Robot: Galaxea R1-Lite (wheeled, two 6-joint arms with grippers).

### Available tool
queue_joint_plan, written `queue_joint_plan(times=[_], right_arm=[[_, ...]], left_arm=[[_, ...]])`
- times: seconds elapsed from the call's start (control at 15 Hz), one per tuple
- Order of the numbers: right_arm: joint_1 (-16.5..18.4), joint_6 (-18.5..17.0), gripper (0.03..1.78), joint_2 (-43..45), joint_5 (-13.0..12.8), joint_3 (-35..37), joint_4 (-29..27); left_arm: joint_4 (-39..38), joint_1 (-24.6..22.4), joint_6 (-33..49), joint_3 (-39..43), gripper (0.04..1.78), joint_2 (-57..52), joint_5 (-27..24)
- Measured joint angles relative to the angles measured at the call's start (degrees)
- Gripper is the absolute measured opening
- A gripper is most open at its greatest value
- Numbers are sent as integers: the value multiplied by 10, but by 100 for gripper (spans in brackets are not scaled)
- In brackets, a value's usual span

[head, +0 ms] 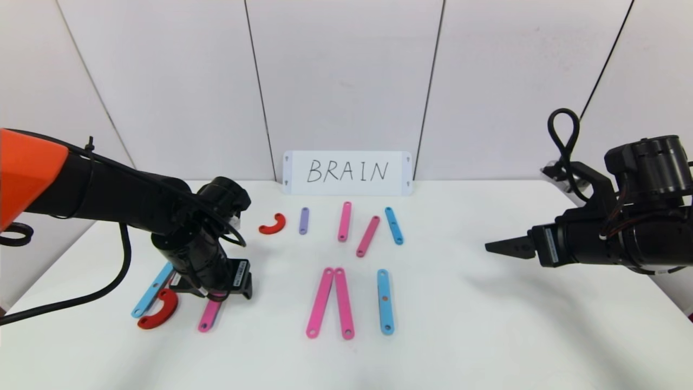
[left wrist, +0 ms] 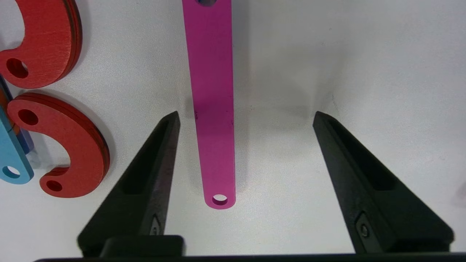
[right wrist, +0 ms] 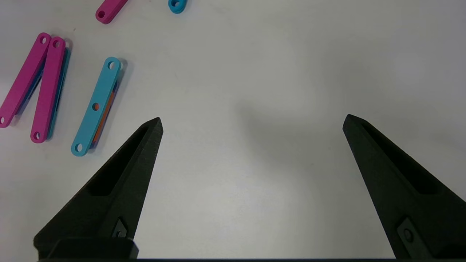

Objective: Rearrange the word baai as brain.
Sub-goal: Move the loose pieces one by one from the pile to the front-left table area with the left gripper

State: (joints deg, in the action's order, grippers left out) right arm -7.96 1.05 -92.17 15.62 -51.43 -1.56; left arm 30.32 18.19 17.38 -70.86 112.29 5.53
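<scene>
1. Left wrist view: the left gripper (left wrist: 245, 116) is spread wide, released, straddling a pink strip (left wrist: 213, 102) lying on the surface (left wrist: 327, 54).
2. Two red curves (left wrist: 69, 145) are seen beside that strip.
3. The right gripper (right wrist: 251, 120), also released, is held well apart from it.

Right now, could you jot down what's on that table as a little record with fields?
card: white card reading BRAIN, upright at the back
left gripper: open, low over a pink strip beside two red curves
right gripper: open, above bare table, holding nothing
middle: two pink strips meeting at the top, one blue strip alongside
back row: red curve, purple strip, two pink strips, blue strip
</scene>
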Motion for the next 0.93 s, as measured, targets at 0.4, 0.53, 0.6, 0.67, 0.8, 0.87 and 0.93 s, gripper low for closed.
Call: queue_joint_plan(times=[0.4,0.53,0.6,0.67,0.8,0.87,0.93], right_arm=[[0,0,174,-1,0,0,0],[0,1,174,-1,1,0,0],[0,1,174,-1,1,0,0],[0,1,174,-1,1,0,0],[0,1,174,-2,1,0,0],[0,1,174,-2,1,0,0],[0,1,174,-2,1,0,1]], left_arm=[[-5,5,7,0,175,-1,-20],[-9,5,7,-6,175,-5,-28],[-11,5,6,-13,175,-8,-29],[-12,5,3,-23,175,-11,-28],[-12,5,-6,-58,175,-11,-27],[-12,4,-17,-82,175,-7,-27],[-12,1,-36,-105,175,0,-27]])
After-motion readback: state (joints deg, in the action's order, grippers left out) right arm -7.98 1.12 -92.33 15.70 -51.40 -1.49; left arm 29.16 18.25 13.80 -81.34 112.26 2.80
